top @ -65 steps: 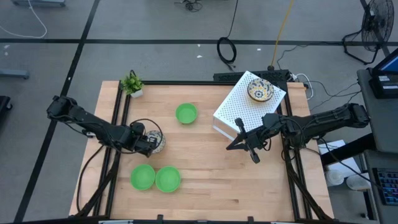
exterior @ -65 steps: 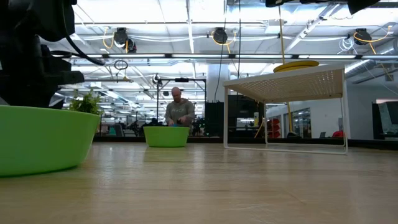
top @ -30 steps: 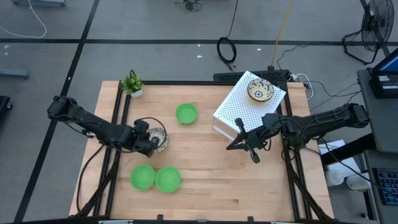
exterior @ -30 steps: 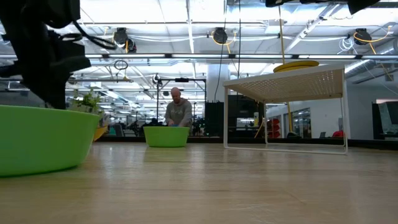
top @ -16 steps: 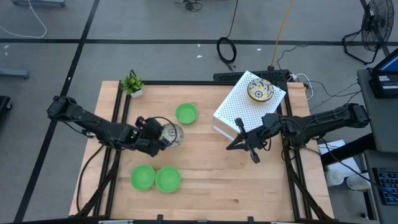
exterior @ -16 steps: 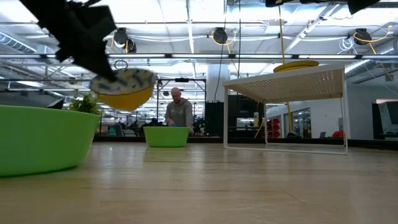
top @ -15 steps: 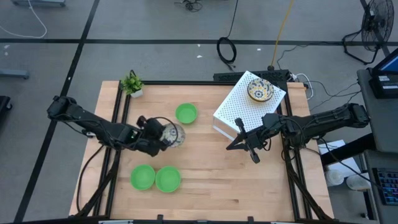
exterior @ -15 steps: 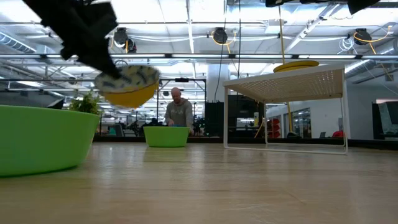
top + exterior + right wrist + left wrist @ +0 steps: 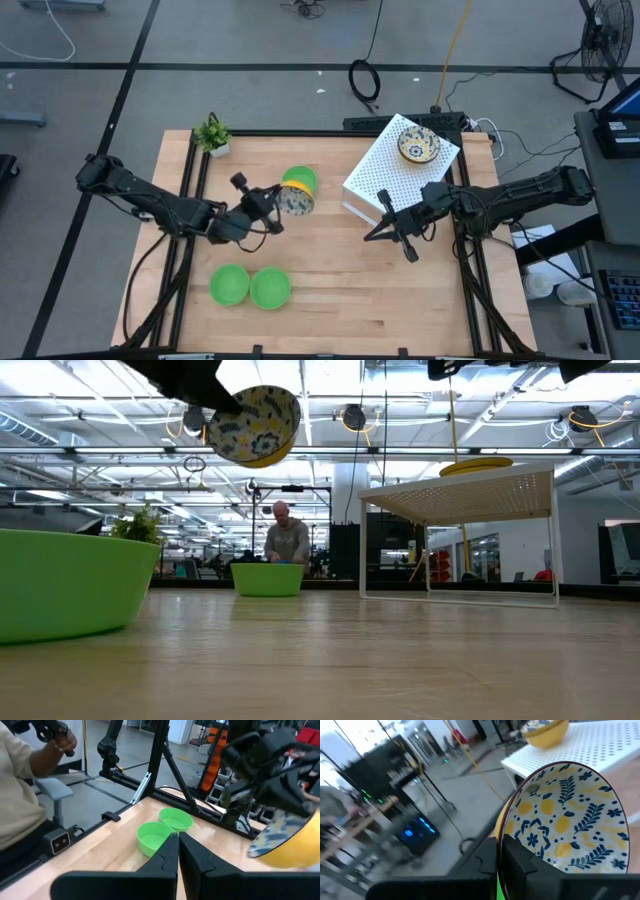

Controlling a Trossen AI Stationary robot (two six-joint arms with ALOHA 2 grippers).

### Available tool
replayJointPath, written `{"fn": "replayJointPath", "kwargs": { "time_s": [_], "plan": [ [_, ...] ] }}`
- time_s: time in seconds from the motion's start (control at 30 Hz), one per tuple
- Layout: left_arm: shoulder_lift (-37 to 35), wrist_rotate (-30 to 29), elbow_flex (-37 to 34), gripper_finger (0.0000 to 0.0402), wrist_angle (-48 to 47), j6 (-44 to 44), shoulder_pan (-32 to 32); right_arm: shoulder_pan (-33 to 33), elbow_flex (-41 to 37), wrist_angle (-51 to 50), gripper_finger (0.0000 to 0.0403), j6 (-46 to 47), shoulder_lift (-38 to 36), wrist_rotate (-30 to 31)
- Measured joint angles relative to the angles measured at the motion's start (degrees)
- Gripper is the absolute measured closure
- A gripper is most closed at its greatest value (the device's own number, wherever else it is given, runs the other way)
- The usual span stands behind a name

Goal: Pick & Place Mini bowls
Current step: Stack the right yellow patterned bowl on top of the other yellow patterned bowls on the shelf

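My left gripper [image 9: 277, 203] is shut on a mini bowl [image 9: 296, 201] that is yellow outside and cream with blue and yellow flowers inside. It hangs high above the table, tipped on its side [image 9: 255, 425]. Below and behind it a green mini bowl [image 9: 305, 178] rests on the table, partly hidden. Two more green mini bowls [image 9: 229, 285] [image 9: 270, 288] sit side by side near the front left. Another floral mini bowl [image 9: 418, 146] sits on a white perforated stand [image 9: 385, 175]. My right gripper [image 9: 375, 233] hangs shut in the air in front of the stand. My left gripper pinches the floral bowl's rim [image 9: 501, 837], one finger [image 9: 522, 857] inside the bowl and the other outside its yellow wall. The fingers come roughly level from the table's left. The bowl is lifted clear and tipped on its side.
A small potted plant [image 9: 212, 135] stands at the far left corner. The stand takes up the far right of the table. A person [image 9: 287, 540] sits beyond the far edge, and another person's arm [image 9: 20, 785] shows beside the table in the right wrist view.
My left gripper has risen and gone toward the table's far right, over the single green bowl, rolling as it went. The floral bowl has come up from the table with it, and has turned from upright onto its side.
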Motion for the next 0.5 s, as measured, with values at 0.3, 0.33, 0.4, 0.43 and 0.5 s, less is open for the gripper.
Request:
{"fn": "replayJointPath", "kwargs": {
  "time_s": [0.3,0.33,0.4,0.43,0.5],
  "plan": [
    [-0.04,-7.29,0.00,0.0393,6.96,13.93,1.44,1.40,-0.02,7.07,0.0403,1.79,6.52,2.96],
    [-0.07,-8.00,0.02,0.0393,7.37,14.75,1.80,1.93,-0.02,9.12,0.0403,0.91,8.16,5.48],
    [0.01,-8.68,0.02,0.0393,7.91,16.52,2.70,3.02,-0.02,13.08,0.0403,-1.81,11.31,13.78],
    [0.42,-8.69,0.02,0.0393,8.59,17.07,3.17,3.41,-0.02,15.09,0.0403,-3.55,12.89,19.01],
    [1.27,-8.58,0.07,0.0393,9.96,18.73,4.04,3.87,-0.02,19.29,0.0403,-7.17,15.87,29.41]
  ]
}}
